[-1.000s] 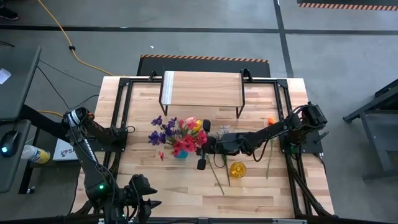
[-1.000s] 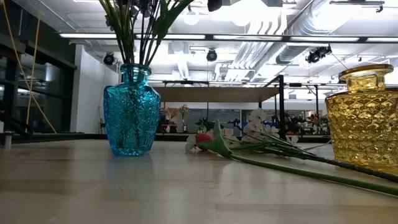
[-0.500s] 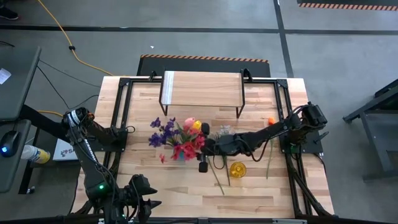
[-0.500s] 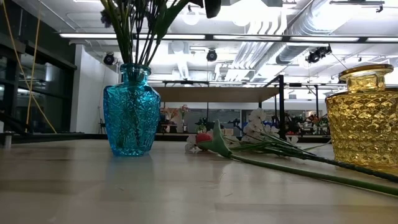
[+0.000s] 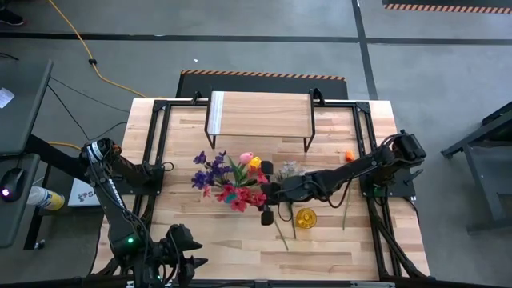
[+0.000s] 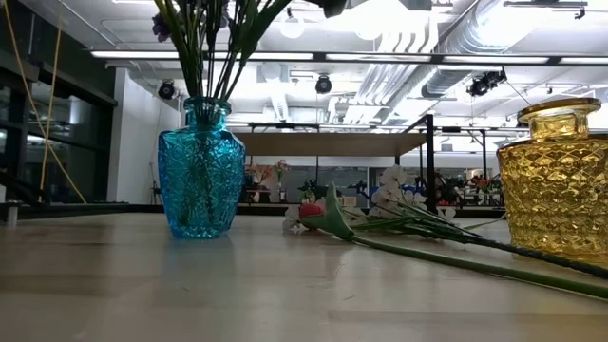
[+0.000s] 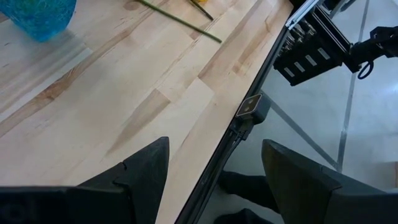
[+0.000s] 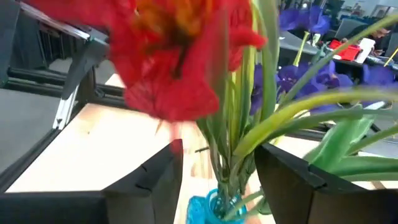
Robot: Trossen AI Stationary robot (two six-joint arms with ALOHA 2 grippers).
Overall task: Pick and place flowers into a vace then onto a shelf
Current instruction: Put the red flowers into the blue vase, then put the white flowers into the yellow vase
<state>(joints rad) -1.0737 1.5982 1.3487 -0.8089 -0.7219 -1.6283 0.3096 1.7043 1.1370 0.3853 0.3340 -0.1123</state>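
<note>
Several flowers (image 5: 228, 180) stand with their stems in a blue glass vase (image 6: 201, 171); from above the blooms partly hide it. My right gripper (image 5: 266, 192) is level at the bouquet's right side and open. In the right wrist view its fingers (image 8: 217, 155) stand either side of the green stems (image 8: 239, 143), under a red bloom (image 8: 174, 56); I see no touch. More flowers (image 5: 280, 228) lie flat on the table. The shelf (image 5: 260, 114) stands at the far edge. My left gripper (image 5: 188, 260) waits open at the near left edge (image 7: 214, 146).
A yellow glass vase (image 5: 305, 217) stands just near-right of my right gripper, with loose stems beside it. A white flower (image 5: 288, 168) lies just beyond the gripper and an orange one (image 5: 349, 156) farther right. Black frame rails (image 5: 160, 152) run along both table sides.
The red blooms have swung toward the table's near edge and now partly surround the blue vase as seen from above. In the low view the stems have shifted a little in the vase's neck. My right gripper has edged slightly toward the near edge.
</note>
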